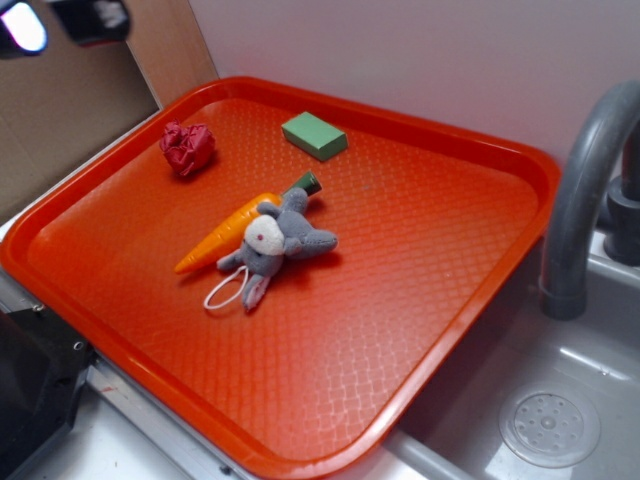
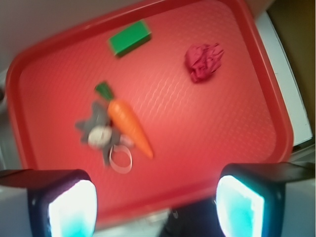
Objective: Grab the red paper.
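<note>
The red paper (image 2: 203, 61) sits on the tray (image 2: 237, 143), near a far corner, apart from the green block (image 2: 129, 38). The fingers (image 2: 66, 210) are wide and empty, high above. Next, they must go down over it.

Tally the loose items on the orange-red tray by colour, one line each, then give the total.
Dark red: 1, the red paper
Green: 1, the green block
Orange: 1, the toy carrot
Grey: 1, the plush mouse
Total: 4, all on the tray
</note>
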Available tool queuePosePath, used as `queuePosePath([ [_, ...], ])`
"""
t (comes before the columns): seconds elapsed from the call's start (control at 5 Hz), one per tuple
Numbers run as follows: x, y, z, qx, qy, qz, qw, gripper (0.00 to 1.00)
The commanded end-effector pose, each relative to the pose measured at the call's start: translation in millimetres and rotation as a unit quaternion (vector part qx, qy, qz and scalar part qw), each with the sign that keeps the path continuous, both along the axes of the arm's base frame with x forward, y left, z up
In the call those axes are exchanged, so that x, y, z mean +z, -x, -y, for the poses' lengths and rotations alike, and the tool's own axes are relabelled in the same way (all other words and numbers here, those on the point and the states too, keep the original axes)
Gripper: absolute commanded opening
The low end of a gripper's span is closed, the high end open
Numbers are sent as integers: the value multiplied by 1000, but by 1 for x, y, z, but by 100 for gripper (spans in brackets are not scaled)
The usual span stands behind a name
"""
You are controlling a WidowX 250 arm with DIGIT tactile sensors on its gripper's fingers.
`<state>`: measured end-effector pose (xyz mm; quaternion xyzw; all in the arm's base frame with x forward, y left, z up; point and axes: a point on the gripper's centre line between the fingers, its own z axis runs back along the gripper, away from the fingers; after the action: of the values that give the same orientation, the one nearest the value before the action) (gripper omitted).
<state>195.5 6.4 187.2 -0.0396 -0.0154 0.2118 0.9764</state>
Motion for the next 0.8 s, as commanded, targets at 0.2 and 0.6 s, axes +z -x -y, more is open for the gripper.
queuePosePath([
  [0.2, -63, -58, -75, 159, -41, -4, 986, 100],
  [0.6, -99, -74, -84, 152, -41, 4, 987, 100],
])
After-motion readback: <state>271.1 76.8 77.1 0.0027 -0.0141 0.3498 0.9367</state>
